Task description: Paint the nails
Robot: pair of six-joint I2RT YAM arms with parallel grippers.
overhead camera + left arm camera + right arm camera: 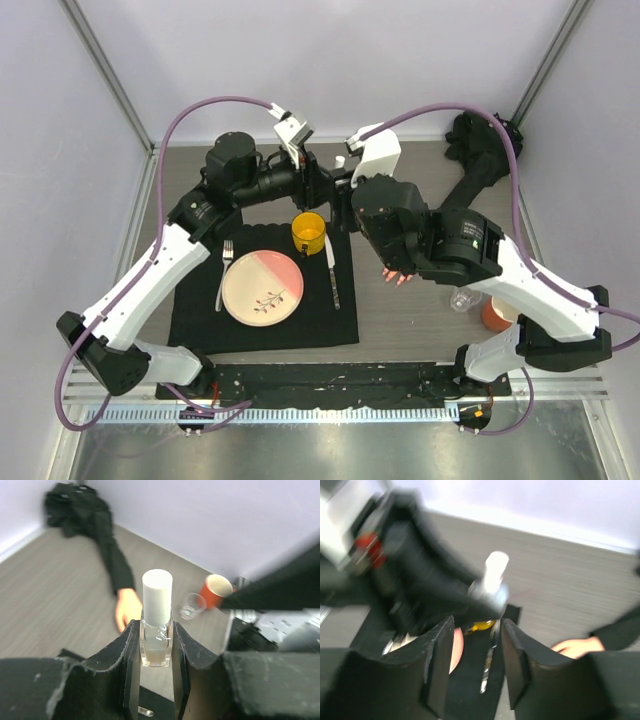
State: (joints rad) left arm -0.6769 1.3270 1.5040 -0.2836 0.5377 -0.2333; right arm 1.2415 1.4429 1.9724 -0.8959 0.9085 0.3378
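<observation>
Bottle between left jaws; right jaws seemingly apart.

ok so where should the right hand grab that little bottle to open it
By the white cap, pinched across its round sides: it sticks out clear of the left hand, which clamps the bottle lower down. The open right hand faces it, so probably come straight in.
</observation>
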